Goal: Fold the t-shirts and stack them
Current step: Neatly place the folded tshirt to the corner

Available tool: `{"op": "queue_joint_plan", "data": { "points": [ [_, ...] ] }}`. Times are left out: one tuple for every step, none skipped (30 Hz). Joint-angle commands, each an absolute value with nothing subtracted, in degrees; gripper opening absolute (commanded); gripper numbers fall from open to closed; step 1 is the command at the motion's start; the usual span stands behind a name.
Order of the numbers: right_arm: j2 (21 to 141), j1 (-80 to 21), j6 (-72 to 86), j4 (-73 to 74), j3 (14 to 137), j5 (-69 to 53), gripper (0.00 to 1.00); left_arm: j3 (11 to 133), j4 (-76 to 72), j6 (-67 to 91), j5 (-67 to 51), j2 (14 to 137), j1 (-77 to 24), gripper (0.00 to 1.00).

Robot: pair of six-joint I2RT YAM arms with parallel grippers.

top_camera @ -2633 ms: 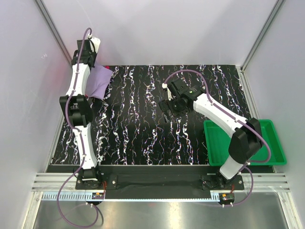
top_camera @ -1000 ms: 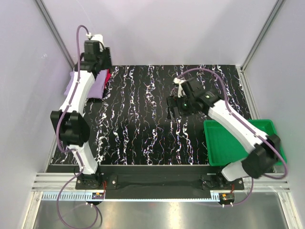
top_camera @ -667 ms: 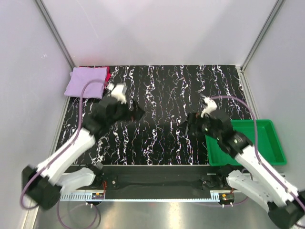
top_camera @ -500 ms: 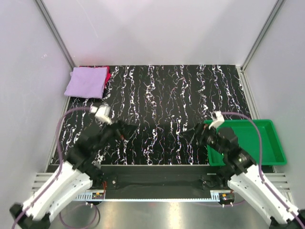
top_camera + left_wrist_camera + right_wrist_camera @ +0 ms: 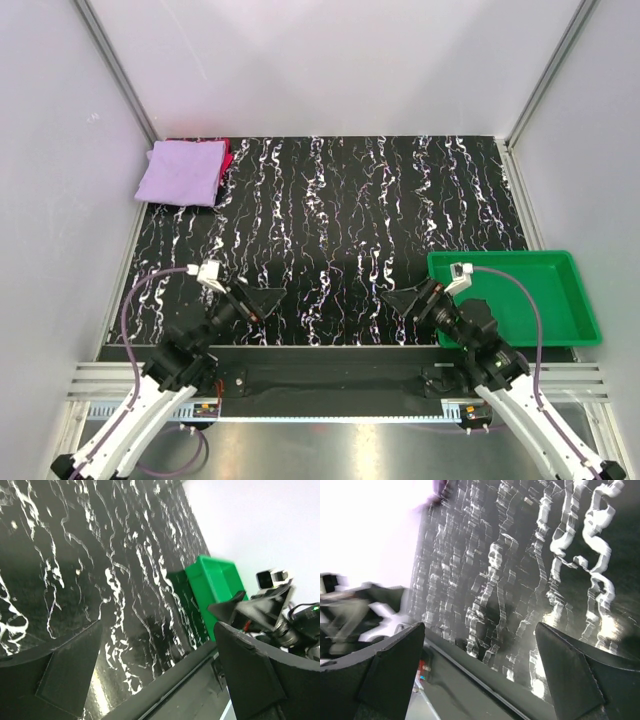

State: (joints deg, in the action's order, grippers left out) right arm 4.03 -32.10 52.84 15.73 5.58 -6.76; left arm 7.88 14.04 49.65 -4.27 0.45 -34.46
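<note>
A folded lavender t-shirt [image 5: 183,172] lies in the far left corner of the black marbled table. It rests on the pink-red t-shirt [image 5: 227,156], of which only a thin edge shows at its right side. Both arms are drawn back over the near edge. My left gripper [image 5: 262,299] [image 5: 160,675] is open and holds nothing. My right gripper [image 5: 405,300] [image 5: 480,672] is open too and also holds nothing. Each wrist view shows table and the front rail between the fingers.
A green tray [image 5: 530,300] [image 5: 215,582] with nothing in it sits at the near right corner, close to my right arm. White walls with metal corner posts enclose the table. A black rail runs along its near edge [image 5: 320,352].
Both arms have swung back from the far and middle table to the near edge. The left gripper let go of the lavender shirt, which now lies uncovered on the pink-red one.
</note>
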Motion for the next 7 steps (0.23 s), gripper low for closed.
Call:
{"op": "queue_joint_plan", "data": {
  "points": [
    [1.7, -32.1, 55.5, 14.0, 2.1, -5.0, 1.0, 0.7, 0.7, 54.9, -9.0, -8.9, -34.6, 0.99],
    [3.1, -32.2, 55.8, 13.0, 1.7, -4.9, 1.0, -1.8, -2.9, 56.8, -9.9, -9.1, -34.6, 0.99],
    [3.3, -32.1, 56.3, 11.7, 1.0, -5.0, 0.99, -3.6, -9.4, 58.4, -10.4, -8.4, -34.6, 0.99],
    [3.2, -32.1, 56.6, 10.9, 0.4, -5.3, 1.0, -5.5, -12.7, 61.9, -11.0, -8.4, -34.6, 0.99],
    [2.4, -32.1, 56.5, 10.6, 0.2, -5.7, 1.0, -8.8, -15.6, 63.4, -11.9, -8.6, -34.6, 0.99],
    [1.8, -32.0, 56.7, 11.1, 0.4, -5.9, 1.0, -9.0, -18.0, 64.4, -12.3, -8.9, -34.6, 0.99],
    [1.0, -32.1, 56.8, 11.8, 1.1, -6.3, 1.0, -9.2, -19.4, 65.0, -13.2, -8.6, -34.6, 0.99]
  ]
}}
